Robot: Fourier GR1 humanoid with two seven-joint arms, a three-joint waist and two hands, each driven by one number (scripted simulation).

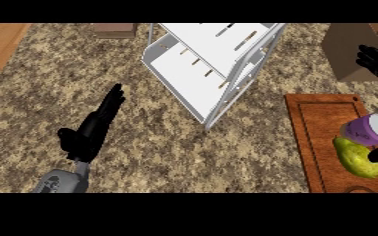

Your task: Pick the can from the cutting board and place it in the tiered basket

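purple can (pixel 363 129) stands on the cutting board (pixel 314 140) – label unreadable – left hand (pixel 92 127) fingers straight, right hand (pixel 368 59) unclear.

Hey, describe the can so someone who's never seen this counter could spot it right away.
Find the reddish-brown wooden cutting board at the counter's right edge. The can sits at the board's right side, cut off by the view's border. It is purple with a pale top, unlike the yellow-green fruit touching it just below.

A purple can (pixel 363 129) stands on the cutting board (pixel 314 140) at right; the white tiered basket (pixel 210 60) sits far centre, well apart.
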